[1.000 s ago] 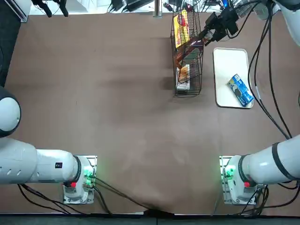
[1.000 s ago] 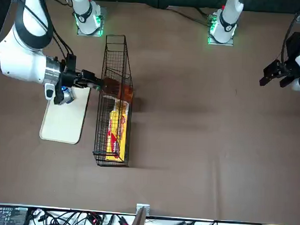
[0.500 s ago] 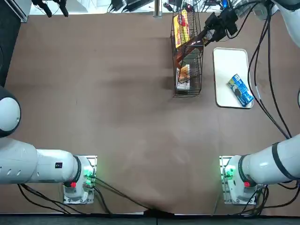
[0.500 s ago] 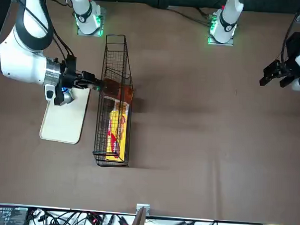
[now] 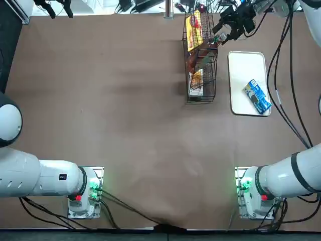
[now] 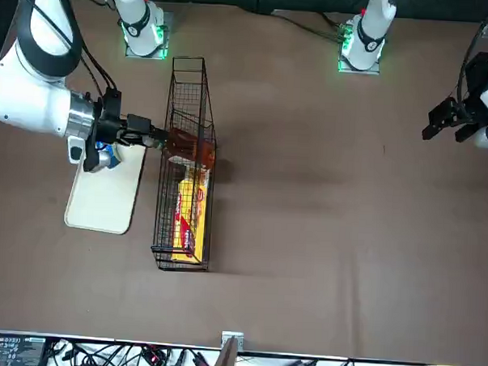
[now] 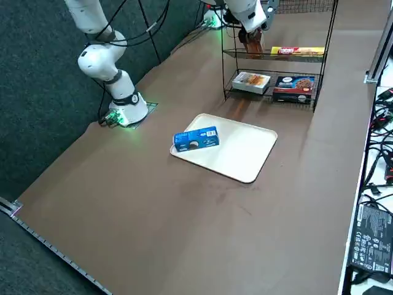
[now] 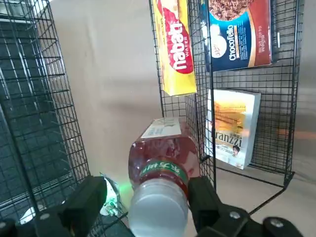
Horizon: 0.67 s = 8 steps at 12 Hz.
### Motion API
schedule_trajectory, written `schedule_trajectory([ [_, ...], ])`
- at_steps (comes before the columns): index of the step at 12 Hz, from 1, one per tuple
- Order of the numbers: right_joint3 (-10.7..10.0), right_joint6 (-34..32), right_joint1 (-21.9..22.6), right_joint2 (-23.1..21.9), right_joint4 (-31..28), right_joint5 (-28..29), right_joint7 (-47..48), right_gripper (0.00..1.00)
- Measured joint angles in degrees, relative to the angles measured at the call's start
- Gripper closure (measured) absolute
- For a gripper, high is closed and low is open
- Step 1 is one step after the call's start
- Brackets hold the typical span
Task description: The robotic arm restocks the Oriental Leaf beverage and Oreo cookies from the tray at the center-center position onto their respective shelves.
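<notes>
1. The bottle [image 8: 160, 148] was seen in the rack [image 7: 319, 58], laid slantwise on the same tier as the yellow pack [image 7: 298, 51], its white cap [image 8: 159, 210] left poking out past the wires on the tray's side.
2. The right gripper [image 8: 148, 182] was held just outside the rack, near the tabletop's [image 5: 125, 125] far edge. Its fingers [image 8: 89, 197] were released, spread on either side of the cap, with a gap to be seen between the cap and one of them.
3. The Oreo packet [image 5: 258, 96] was set askew on the tray [image 5: 241, 75], in the tray's near right corner, and no fingers were laid on it.
4. The tray was placed beside the rack, apart from it, with its long sides run roughly toward the tabletop's far edge.
5. On the tier below the bottle, a white box [image 7: 250, 82] and a dark blue box [image 7: 293, 89] were kept side by side.
</notes>
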Motion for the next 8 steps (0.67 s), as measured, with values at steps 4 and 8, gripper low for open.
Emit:
schedule_trajectory([
  [4,-0.2,0.0,-0.2,0.0,0.3,0.0,0.0,0.0],
  [8,-0.9,-2.6,-1.0,0.0,2.7,-1.7,0.3,0.0],
])
